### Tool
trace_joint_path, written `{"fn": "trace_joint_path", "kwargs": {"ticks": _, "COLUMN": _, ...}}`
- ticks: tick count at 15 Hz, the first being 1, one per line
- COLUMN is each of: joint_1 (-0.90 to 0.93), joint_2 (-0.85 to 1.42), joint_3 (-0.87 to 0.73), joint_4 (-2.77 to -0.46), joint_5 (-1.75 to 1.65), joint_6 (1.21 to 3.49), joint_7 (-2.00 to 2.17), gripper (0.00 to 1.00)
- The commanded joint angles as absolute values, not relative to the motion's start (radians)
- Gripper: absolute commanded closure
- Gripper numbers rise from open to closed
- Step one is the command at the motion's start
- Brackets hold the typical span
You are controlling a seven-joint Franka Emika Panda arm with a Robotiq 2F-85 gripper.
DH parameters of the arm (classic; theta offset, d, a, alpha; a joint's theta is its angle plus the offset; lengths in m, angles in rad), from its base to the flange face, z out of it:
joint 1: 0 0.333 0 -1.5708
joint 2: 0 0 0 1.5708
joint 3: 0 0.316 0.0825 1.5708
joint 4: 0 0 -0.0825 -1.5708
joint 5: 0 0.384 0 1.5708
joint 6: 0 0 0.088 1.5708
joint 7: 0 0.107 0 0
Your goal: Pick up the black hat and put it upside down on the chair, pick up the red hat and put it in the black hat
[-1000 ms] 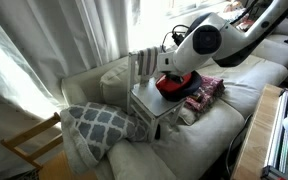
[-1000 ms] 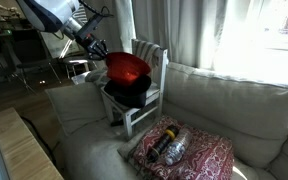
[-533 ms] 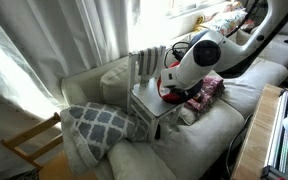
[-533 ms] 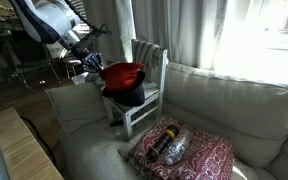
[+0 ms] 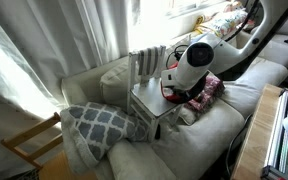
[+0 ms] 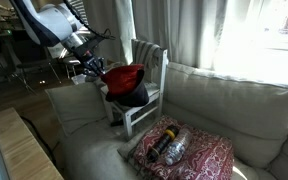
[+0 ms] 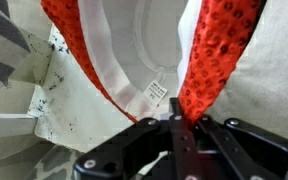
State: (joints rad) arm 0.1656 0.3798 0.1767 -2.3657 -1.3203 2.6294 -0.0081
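The red hat [image 6: 125, 75] lies tilted on the black hat [image 6: 134, 96], which sits on the seat of the small white-grey chair [image 6: 150, 58] on the sofa. My gripper [image 6: 97, 71] is at the hat's side, shut on its brim. In the wrist view the closed fingers [image 7: 178, 122] pinch the red fabric [image 7: 220, 48], with the hat's white lining and label above and the chair's white seat [image 7: 44, 110] to the left. In an exterior view my arm covers most of the red hat [image 5: 168, 93] on the chair [image 5: 147, 98]; the black hat is partly hidden there.
A red patterned cushion [image 6: 184, 150] lies on the sofa [image 6: 234, 105] next to the chair, also in an exterior view [image 5: 208, 90]. A grey-white patterned cushion [image 5: 99, 122] and a bare-wood chair frame [image 5: 29, 140] are beyond. Curtains hang behind the sofa.
My gripper has come down with the red hat, from above the chair onto the black hat. The red hat has been lowered to lie on it.
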Motion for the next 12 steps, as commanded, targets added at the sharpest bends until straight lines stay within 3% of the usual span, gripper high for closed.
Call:
{"fn": "trace_joint_path", "kwargs": {"ticks": 1, "joint_1": 0.165, "joint_2": 0.398, "joint_3": 0.168, "joint_4": -2.326, "joint_5": -1.335, "joint_6": 2.656, "joint_7": 0.024, "gripper": 0.99}}
{"fn": "trace_joint_path", "kwargs": {"ticks": 12, "joint_1": 0.172, "joint_2": 0.429, "joint_3": 0.184, "joint_4": -2.187, "joint_5": -1.372, "joint_6": 2.774, "joint_7": 0.032, "gripper": 0.99}}
